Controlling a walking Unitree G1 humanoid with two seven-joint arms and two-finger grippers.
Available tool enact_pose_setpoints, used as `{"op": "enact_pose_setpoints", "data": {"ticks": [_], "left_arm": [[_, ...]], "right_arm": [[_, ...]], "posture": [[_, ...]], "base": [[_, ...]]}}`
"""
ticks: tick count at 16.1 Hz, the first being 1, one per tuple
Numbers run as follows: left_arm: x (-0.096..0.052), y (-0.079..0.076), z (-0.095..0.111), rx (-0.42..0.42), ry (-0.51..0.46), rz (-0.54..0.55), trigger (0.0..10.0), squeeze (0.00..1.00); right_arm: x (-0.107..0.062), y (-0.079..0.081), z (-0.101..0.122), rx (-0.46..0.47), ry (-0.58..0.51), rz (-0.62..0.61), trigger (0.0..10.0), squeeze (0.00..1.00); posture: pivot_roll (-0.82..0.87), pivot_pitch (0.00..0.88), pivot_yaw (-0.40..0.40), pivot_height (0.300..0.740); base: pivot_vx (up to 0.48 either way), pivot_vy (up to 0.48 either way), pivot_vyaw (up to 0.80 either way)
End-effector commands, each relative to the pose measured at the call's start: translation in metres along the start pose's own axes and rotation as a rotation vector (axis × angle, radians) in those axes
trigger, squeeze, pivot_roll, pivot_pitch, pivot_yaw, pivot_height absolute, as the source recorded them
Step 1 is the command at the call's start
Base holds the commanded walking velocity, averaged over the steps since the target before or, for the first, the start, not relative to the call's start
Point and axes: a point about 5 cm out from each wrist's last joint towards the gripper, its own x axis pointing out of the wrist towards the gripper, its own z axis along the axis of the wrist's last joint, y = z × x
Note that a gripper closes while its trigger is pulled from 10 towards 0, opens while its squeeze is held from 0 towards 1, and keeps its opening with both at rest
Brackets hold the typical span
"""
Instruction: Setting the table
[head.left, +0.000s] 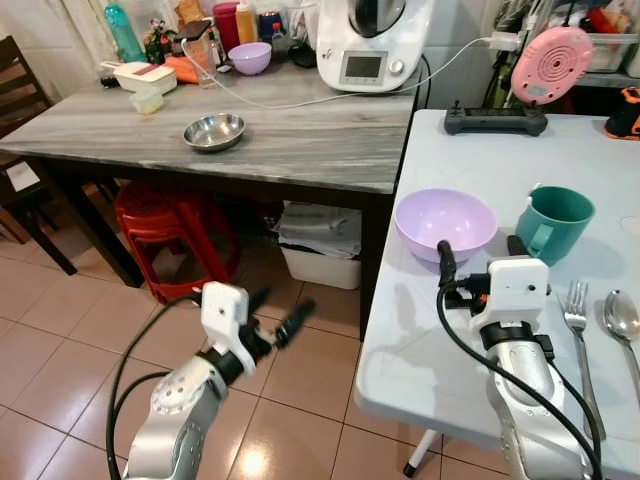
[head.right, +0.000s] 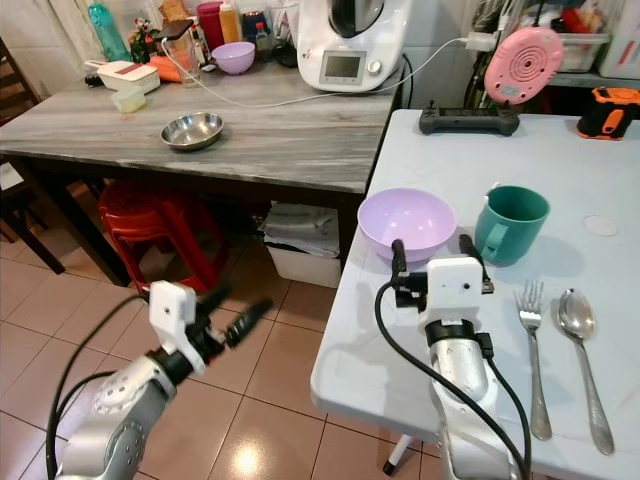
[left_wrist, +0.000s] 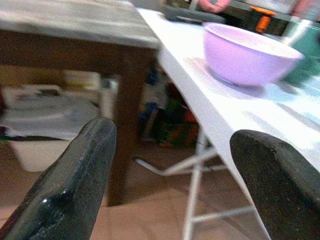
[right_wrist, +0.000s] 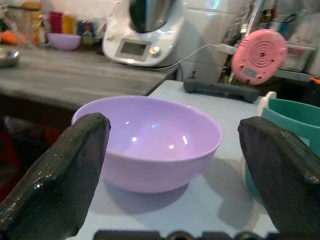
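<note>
Bowl (head.left: 445, 222) placement step: right gripper (head.left: 480, 252) hovering just in front of bowl w/ jaws spread; left gripper (head.left: 280, 315) idling, jaws apart. Next: close on rim.

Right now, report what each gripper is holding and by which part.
Nothing is held. The right gripper is open, just short of the lilac plastic bowl. The left gripper is open over the tiled floor.

bowl (head.left: 445, 223) left of mug (head.left: 553, 222) (touching?)
</note>
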Motion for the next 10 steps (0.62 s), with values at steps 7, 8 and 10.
{"op": "enact_pose_setpoints", "data": {"ticks": [7, 8, 10], "left_arm": [[-0.004, -0.016, -0.004, -0.003, 0.054, -0.167, 10.0, 0.00], [-0.003, -0.018, -0.005, 0.009, 0.054, -0.180, 10.0, 0.00], [-0.002, -0.019, -0.006, 0.016, 0.048, -0.188, 10.0, 0.00]], "right_arm": [[0.020, -0.006, 0.012, -0.181, 0.012, 0.299, 10.0, 0.00], [0.023, -0.006, 0.013, -0.195, 0.011, 0.327, 10.0, 0.00], [0.032, -0.008, 0.013, -0.225, 0.029, 0.380, 10.0, 0.00]], "posture": [[-0.11, 0.071, 0.096, 0.740], [-0.11, 0.072, 0.094, 0.740], [-0.11, 0.074, 0.092, 0.740]], "base": [[0.000, 0.000, 0.00], [0.000, 0.000, 0.00], [0.000, 0.000, 0.00]]}}
